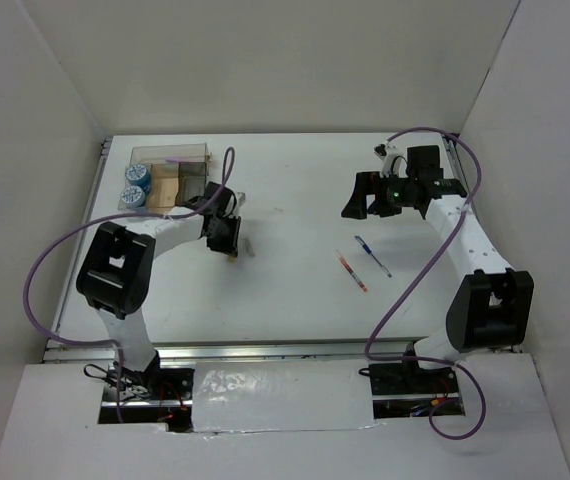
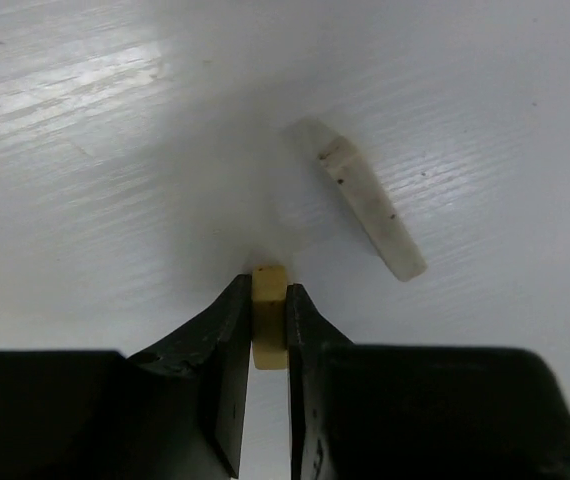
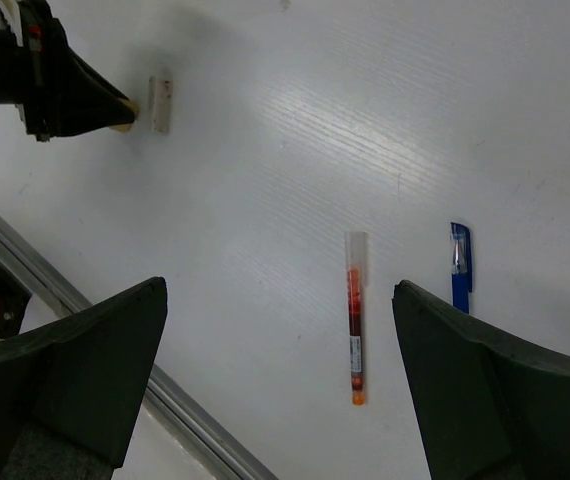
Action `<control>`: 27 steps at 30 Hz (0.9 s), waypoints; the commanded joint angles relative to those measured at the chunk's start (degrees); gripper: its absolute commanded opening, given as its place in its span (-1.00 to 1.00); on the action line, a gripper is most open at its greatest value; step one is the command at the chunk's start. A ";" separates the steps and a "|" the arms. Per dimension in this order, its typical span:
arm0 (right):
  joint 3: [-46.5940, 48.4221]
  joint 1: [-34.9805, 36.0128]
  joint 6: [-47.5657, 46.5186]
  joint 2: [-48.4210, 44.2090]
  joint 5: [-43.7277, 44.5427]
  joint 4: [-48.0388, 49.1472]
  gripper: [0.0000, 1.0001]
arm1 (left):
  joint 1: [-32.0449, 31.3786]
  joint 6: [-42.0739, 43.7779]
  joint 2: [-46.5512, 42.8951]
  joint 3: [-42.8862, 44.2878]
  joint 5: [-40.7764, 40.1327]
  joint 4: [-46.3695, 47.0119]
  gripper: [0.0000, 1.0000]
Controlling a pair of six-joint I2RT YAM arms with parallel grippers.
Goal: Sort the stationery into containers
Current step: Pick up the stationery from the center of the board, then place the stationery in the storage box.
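Observation:
My left gripper [image 2: 266, 288] is shut on a small tan stub [image 2: 268, 330] right at the table surface; in the top view it [image 1: 231, 252] is left of centre. A pale bar [image 2: 360, 205] lies just beyond its fingertips, and also shows in the right wrist view [image 3: 160, 104]. My right gripper [image 3: 280, 290] is open and empty, held high over the table at the right rear [image 1: 360, 195]. The red-orange pen [image 3: 355, 320] and the blue pen [image 3: 460, 268] lie side by side below it. The clear organiser [image 1: 170, 160] stands at the back left, with two blue tubs [image 1: 135, 185] in its left end.
White walls enclose the table on three sides. A metal rail [image 3: 85, 310] runs along the near table edge. The left arm's purple cable [image 1: 227, 165] loops over the organiser. The left gripper's dark fingers [image 3: 75, 90] show in the right wrist view.

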 commanded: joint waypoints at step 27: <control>1.31 0.25 -0.97 0.59 -0.20 0.13 1.00 | 28.90 7.72 12.34 36.25 3.70 3.35 -0.69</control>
